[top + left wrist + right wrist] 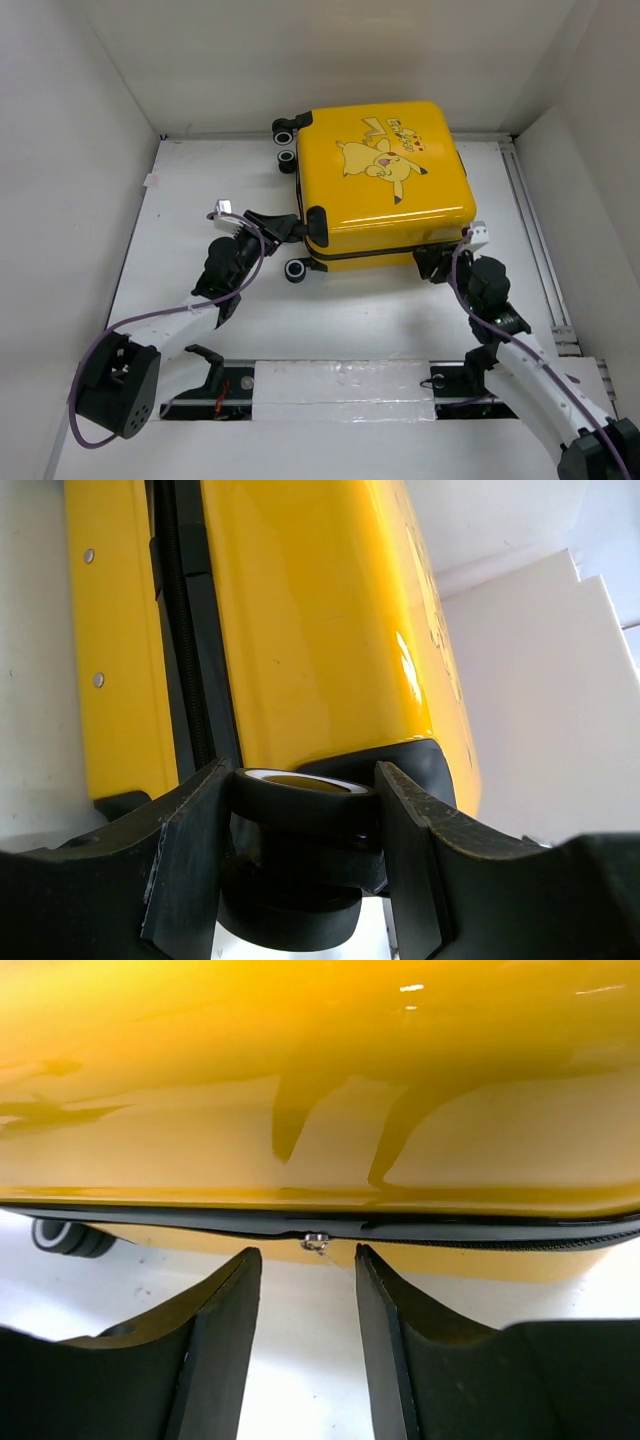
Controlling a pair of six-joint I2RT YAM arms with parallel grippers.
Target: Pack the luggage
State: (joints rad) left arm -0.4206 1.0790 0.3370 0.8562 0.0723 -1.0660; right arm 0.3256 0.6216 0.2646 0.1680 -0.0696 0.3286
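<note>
Left gripper [305,780]: clamped on black corner wheel [300,800] of luggage [385,185] | Right gripper [306,1253]: fingers apart, tips just short of zip pull [315,1243] on near seam | Placement of luggage: closed, flat, cartoon lid up, far-centre on white table [350,320].

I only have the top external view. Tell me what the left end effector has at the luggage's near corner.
Observer: In the left wrist view, the left end effector straddles a black wheel of the luggage. The wheel fills the gap between the fingers.
Operator: Now report the right side.
Observer: In the right wrist view, the right end effector is open and holds nothing. The zipper pull hangs just ahead of it, ungripped.
</note>
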